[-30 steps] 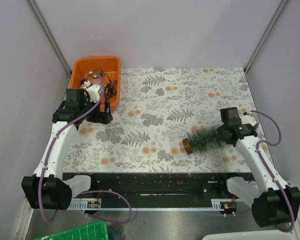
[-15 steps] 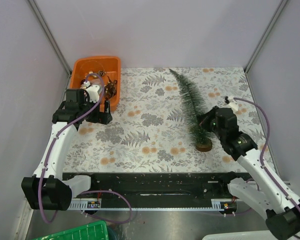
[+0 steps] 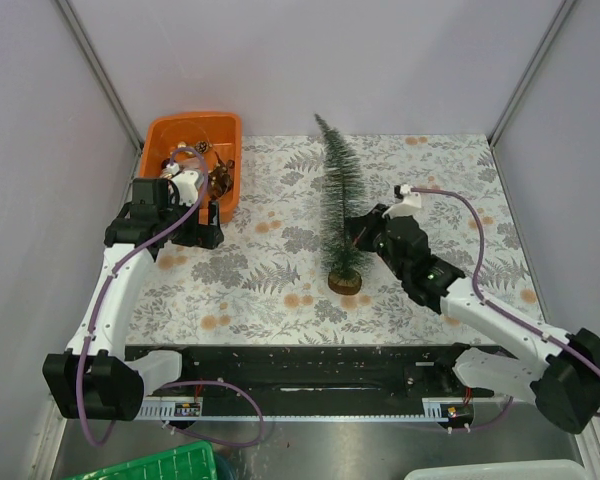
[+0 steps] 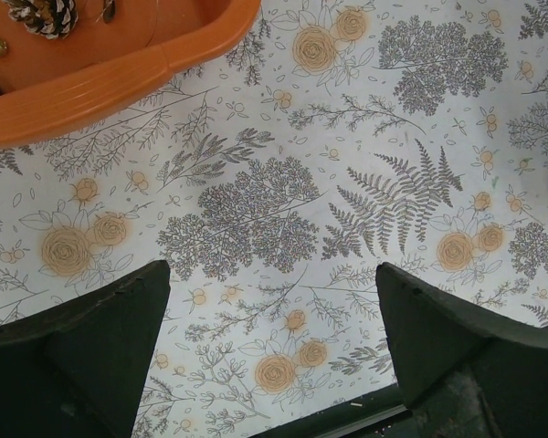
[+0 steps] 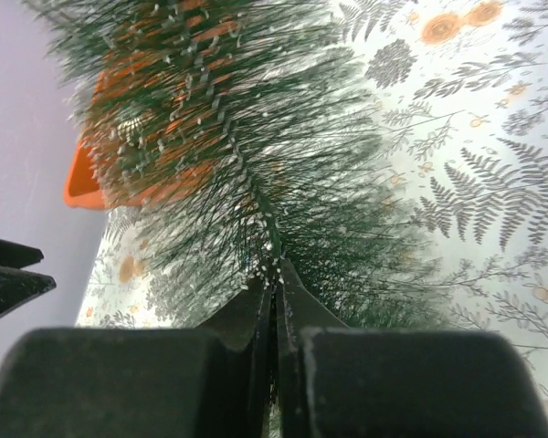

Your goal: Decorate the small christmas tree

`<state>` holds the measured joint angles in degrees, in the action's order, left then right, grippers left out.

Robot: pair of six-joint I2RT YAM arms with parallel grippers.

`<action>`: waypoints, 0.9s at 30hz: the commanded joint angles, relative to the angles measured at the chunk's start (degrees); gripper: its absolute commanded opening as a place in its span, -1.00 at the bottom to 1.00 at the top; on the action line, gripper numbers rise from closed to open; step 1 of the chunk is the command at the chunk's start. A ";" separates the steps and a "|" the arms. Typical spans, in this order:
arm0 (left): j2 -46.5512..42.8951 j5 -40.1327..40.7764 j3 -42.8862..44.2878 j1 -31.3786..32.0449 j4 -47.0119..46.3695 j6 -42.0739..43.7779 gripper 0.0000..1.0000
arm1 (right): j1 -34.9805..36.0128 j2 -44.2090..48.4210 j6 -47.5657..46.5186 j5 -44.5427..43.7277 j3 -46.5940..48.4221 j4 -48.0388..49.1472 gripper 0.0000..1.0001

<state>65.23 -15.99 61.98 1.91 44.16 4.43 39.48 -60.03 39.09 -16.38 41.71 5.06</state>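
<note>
I had the tree (image 3: 337,200) upright, gripped by the closed right end effector (image 3: 356,235). Left end effector (image 4: 272,272) wide, empty. Ornaments (image 4: 41,14) unhung in tray (image 4: 119,82).

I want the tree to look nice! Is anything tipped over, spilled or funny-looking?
Nothing stands out. The tree is held upright in the air, with the right gripper shut on its trunk low down. The ornaments lie inside the orange tray, none spilled on the table.

Left arm (image 3: 108,300), right arm (image 3: 500,322): white shells alternating with black joints. Purple cable (image 3: 476,245) running along each arm. Claw fingers (image 4: 73,356) showing matte black, blunt wedge shapes.
</note>
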 commanded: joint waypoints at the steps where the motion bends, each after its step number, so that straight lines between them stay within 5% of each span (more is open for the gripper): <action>1: 0.25 1.22 1.04 -0.07 -0.31 -0.82 0.98 | 3.05 -4.03 -2.35 -5.49 -0.32 13.92 -1.00; 11: 1.91 2.01 2.01 -0.07 0.31 -0.73 0.98 | 5.07 -11.95 -6.48 -11.12 -0.66 24.81 -1.00; 16: 2.00 2.01 1.75 -0.07 0.31 -0.73 0.98 | 8.57 -20.81 -13.39 -10.23 -12.34 62.64 -1.00; 27: 0.69 2.10 0.87 -0.07 0.31 -0.21 0.98 | 20.18 -29.00 -27.31 -20.26 -12.71 71.66 -1.00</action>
<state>67.24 -14.76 62.00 1.91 45.39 4.43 56.95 -87.94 17.87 -30.65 29.95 65.89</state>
